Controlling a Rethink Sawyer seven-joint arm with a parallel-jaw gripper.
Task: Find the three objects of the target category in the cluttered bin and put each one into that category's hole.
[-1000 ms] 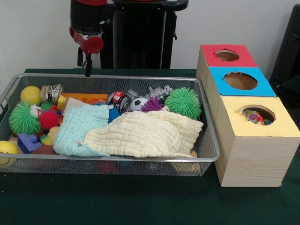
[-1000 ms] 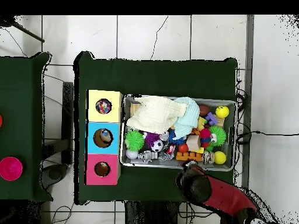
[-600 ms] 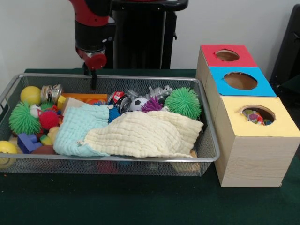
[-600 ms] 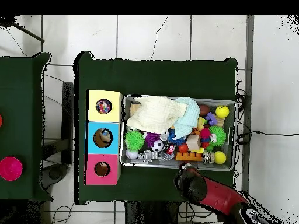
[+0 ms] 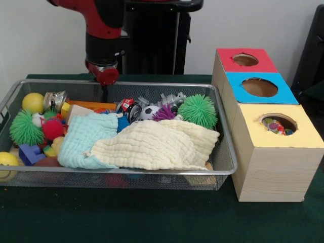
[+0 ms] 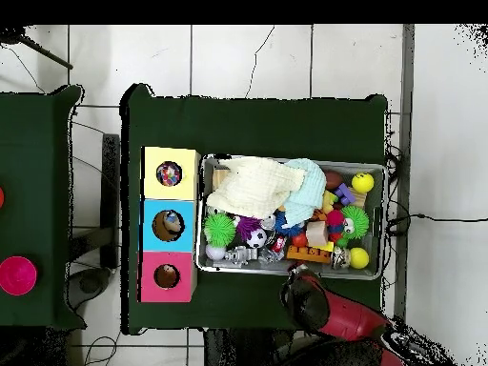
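Presently, wire bin is sitting centre-left on green worktop, holding toys beneath cream cloth. Gripper is lowered just behind its far rim; jaws' state cannot be told. Three-holed box is standing at right.

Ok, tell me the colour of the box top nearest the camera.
Yellow box top, clearest in the front view.

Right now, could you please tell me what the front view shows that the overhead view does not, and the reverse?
Both views show the end effector hanging at the wire bin's far rim. Only the overhead view shows a toy down in the blue hole and a pink disc on a neighbouring table. Both show the cream cloth overlapping the pale blue cloth, and the three-coloured box.
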